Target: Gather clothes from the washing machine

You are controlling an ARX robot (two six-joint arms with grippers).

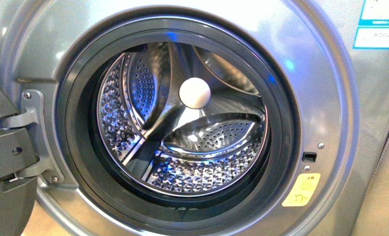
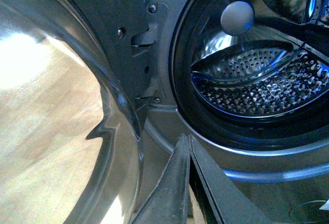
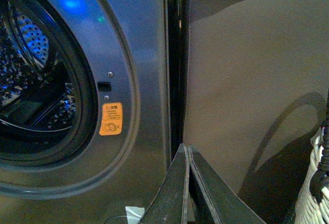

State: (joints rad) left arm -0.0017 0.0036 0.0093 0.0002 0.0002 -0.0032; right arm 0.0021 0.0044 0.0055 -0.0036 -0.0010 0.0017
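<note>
The silver-grey washing machine point(image 1: 325, 83) fills the front view with its door swung open to the left. Its perforated steel drum point(image 1: 197, 167) shows only bare metal and a white round hub point(image 1: 194, 92); the clothes are out of view. My left gripper point(image 2: 187, 137) is shut and holds nothing, hanging below the drum opening point(image 2: 257, 85) beside the open door point(image 2: 110, 23). My right gripper point(image 3: 186, 147) is shut and empty, level with the machine's right edge point(image 3: 172, 80). Neither arm shows in the front view.
The door hinge point(image 1: 32, 132) sticks out at the left of the opening. A yellow warning sticker point(image 1: 301, 190) sits by the latch slot point(image 1: 309, 157). A beige wall point(image 3: 252, 80) stands right of the machine, and a white-and-black woven basket point(image 3: 318, 183) is beside it. Wood floor point(image 2: 46, 111) shows through the door glass.
</note>
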